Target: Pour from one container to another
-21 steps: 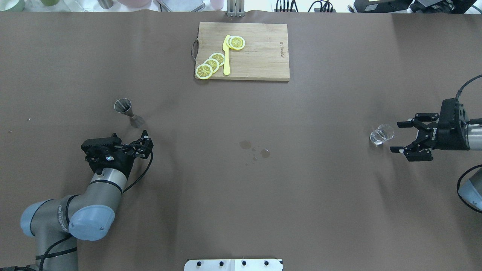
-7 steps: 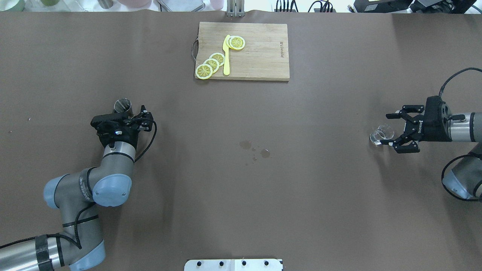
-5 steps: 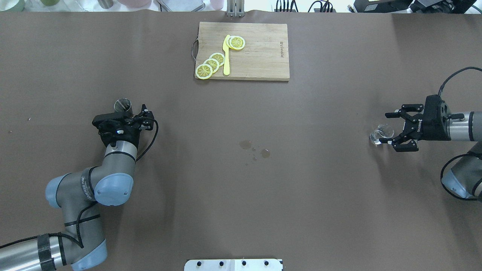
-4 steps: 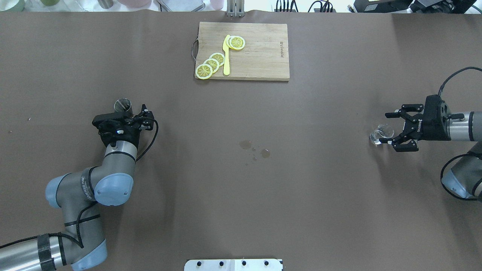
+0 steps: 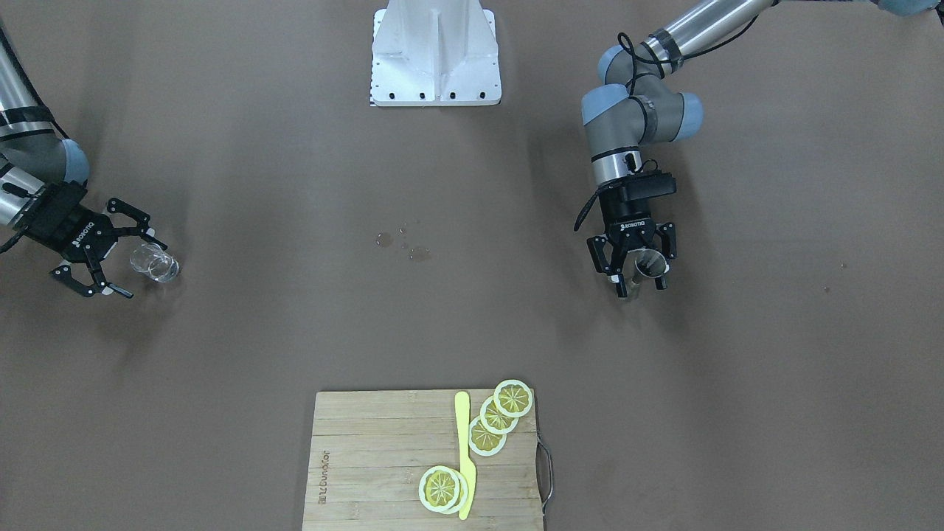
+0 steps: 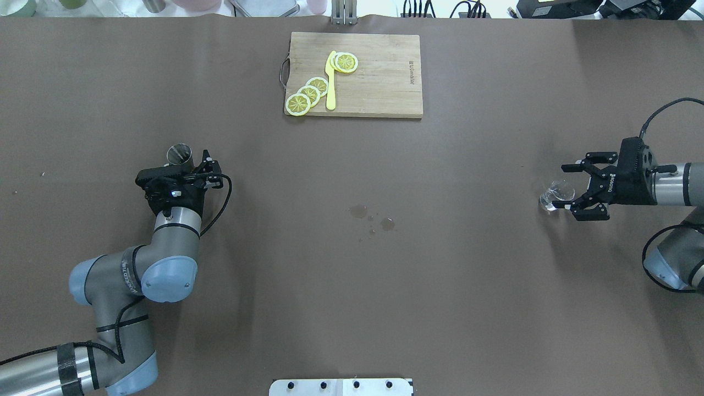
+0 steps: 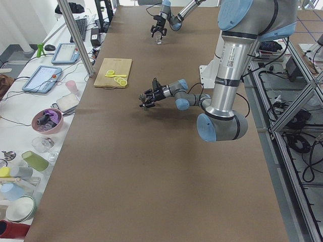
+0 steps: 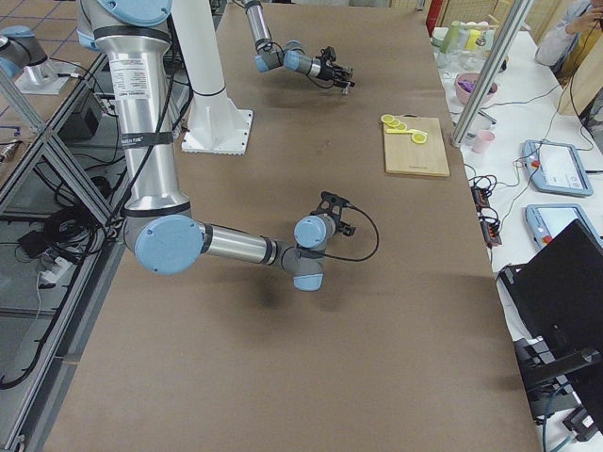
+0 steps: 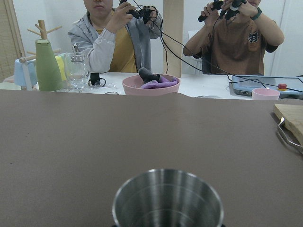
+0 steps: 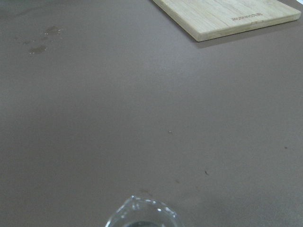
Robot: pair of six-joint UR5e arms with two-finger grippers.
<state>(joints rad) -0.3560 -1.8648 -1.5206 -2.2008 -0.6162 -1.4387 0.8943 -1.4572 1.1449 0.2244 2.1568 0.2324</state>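
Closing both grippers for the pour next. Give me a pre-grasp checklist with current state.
1. Jigger sits between the left gripper fingers: ok.
2. Jigger upright, mouth up: ok.
3. Glass sits between the right gripper fingers: ok.
4. Both grippers open, with the glass close against one finger: ok.
5. Liquid level in jigger and glass: cannot tell.
6. Table dry between the arms: not ok, wet-looking spots mid-table.
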